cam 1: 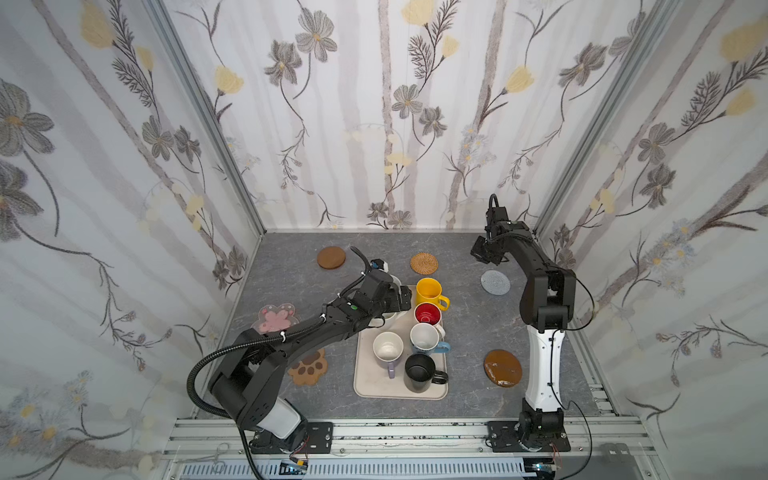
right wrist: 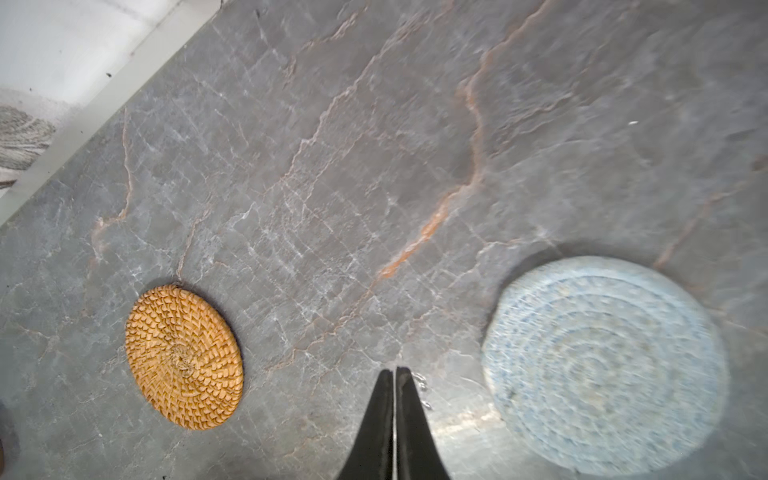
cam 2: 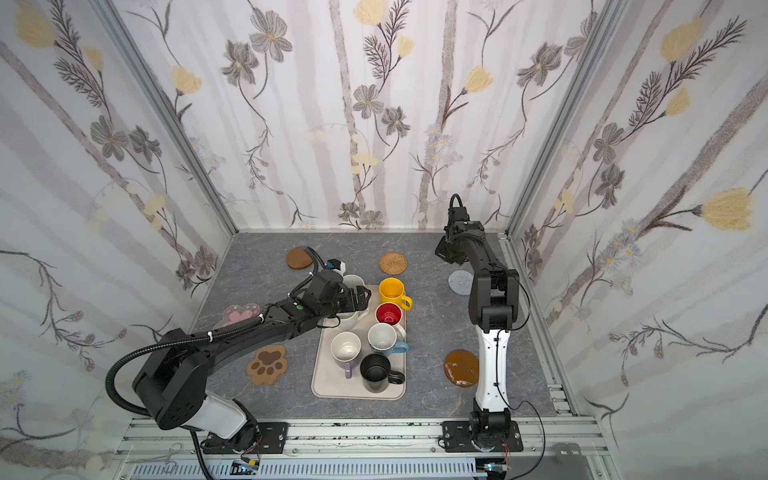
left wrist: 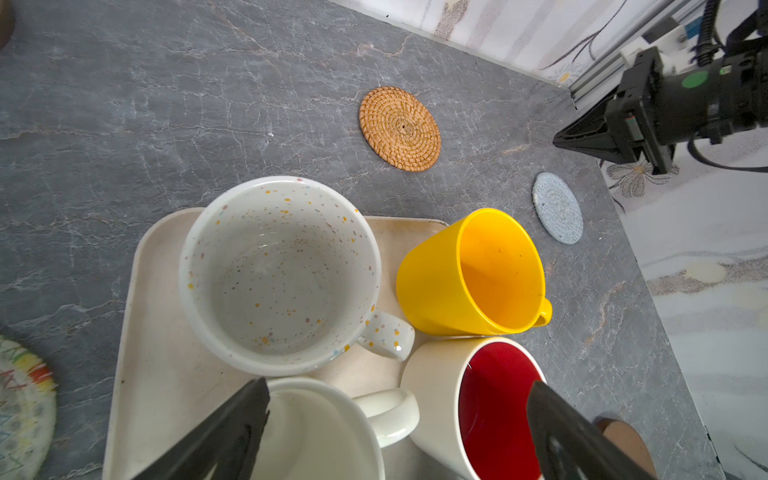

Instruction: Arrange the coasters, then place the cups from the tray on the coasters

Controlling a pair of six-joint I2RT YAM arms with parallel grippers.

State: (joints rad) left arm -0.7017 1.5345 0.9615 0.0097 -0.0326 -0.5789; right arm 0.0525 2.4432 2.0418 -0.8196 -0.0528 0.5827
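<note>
The beige tray holds several cups: speckled, yellow, red-inside white, light blue, lavender, black and plain cream. My left gripper hangs open over the cream cup's handle, touching nothing. Coasters lie around the tray: wooden, rattan, grey-blue, pink flower, paw, amber, and a whitish round one. My right gripper is shut and empty, above bare table between the rattan and grey-blue coasters.
Flowered walls close in the table on three sides. An aluminium rail with both arm bases runs along the front edge. The left arm stretches over the table's left part and hides the whitish coaster in both top views.
</note>
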